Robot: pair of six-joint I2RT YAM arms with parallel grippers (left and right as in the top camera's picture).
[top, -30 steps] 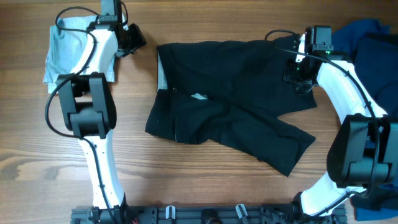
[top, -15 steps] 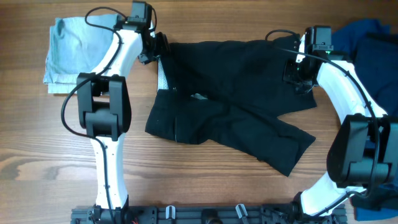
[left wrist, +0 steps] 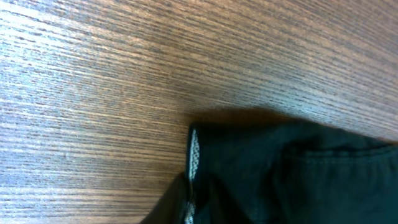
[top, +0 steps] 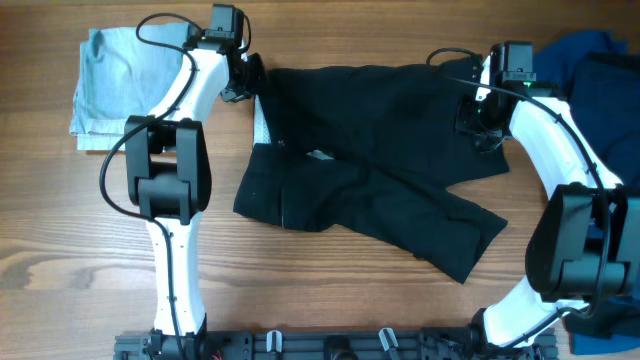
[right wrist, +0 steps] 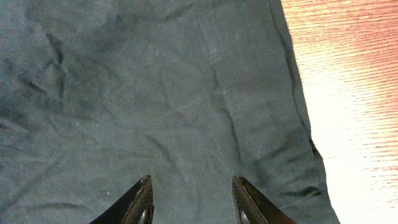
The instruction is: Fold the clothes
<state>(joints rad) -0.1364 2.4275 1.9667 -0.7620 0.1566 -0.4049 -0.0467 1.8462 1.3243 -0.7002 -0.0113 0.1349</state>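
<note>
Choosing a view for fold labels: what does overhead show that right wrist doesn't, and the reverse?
Only overhead: the whole black shorts spread out, the pale blue garment in the picture's upper left, dark blue garments at its right edge, both arms, and the left claw at the shorts' waistband corner. Only right wrist: the right claw close up, fingertips apart over the fabric, plus fine creases. Both: the shorts' black cloth and the wooden table.

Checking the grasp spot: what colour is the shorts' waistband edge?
Whitish edge on black shorts; best in left wrist view.
</note>
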